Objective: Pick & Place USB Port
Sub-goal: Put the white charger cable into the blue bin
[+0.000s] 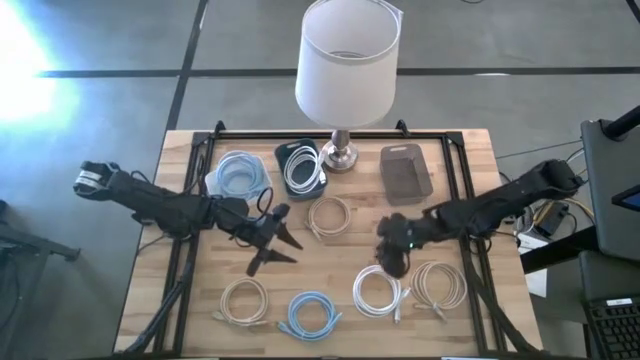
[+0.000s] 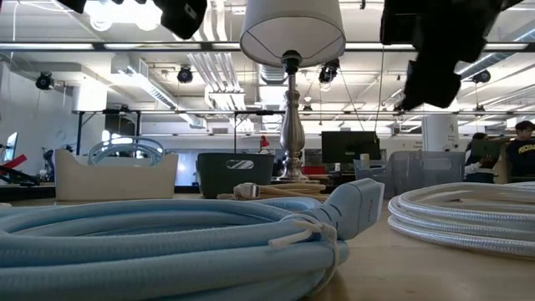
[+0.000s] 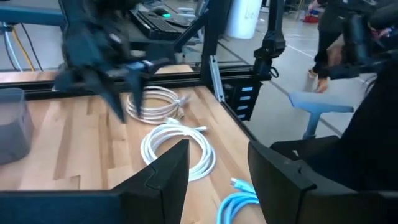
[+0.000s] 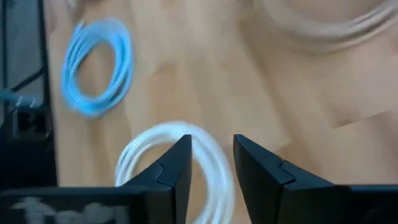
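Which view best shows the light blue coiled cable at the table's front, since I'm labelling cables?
The high view: the light blue coiled cable shows whole. The low view shows it close but cropped, the right wrist view blurred, the left wrist view only an edge.

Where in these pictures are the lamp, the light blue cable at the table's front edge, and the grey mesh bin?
lamp [image 1: 347, 60], high view, on top of its white shade.
light blue cable [image 1: 312, 313], high view, on the coil's loops.
grey mesh bin [image 1: 406, 171], high view, on its floor.

No readable text, labels, brands or numbers anywhere (cables, bins, lamp all unmarked)
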Controlling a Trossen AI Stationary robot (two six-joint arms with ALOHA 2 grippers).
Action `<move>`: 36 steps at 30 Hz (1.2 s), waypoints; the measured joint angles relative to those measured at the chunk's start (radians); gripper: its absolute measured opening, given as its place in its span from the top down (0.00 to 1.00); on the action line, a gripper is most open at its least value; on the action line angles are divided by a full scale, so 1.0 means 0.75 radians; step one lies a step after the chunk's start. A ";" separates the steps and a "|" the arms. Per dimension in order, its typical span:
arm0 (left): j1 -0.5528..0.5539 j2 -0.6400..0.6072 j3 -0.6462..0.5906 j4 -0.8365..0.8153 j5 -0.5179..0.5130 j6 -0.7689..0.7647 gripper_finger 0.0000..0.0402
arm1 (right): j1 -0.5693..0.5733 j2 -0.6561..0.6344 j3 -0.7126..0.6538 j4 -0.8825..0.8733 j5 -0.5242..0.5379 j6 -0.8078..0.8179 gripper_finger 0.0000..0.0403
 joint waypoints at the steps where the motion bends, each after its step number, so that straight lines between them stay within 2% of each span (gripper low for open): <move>1: 0.001 0.000 0.000 0.001 -0.007 0.001 0.58 | 0.023 0.032 0.010 -0.005 -0.012 0.009 0.69; 3: 0.002 0.000 0.000 0.000 -0.037 -0.002 0.58 | 0.059 0.097 0.042 -0.021 -0.017 0.014 0.66; 9: 0.002 0.000 0.000 -0.037 -0.069 -0.010 0.58 | 0.097 0.299 0.131 -0.272 0.004 0.029 0.59; 19: 0.002 0.001 -0.017 -0.062 -0.068 -0.046 0.58 | 0.106 0.630 0.230 -0.281 -0.089 0.062 0.57; 24: 0.002 0.001 -0.018 -0.073 -0.068 -0.046 0.58 | 0.105 0.691 0.317 -0.393 -0.101 0.065 0.67; 31: 0.002 0.001 -0.018 -0.076 -0.090 -0.045 0.58 | 0.107 0.688 0.395 -0.556 -0.099 0.043 0.92; 36: 0.002 0.001 -0.018 -0.076 -0.200 -0.045 0.58 | 0.103 0.652 0.481 -0.721 -0.060 0.014 0.92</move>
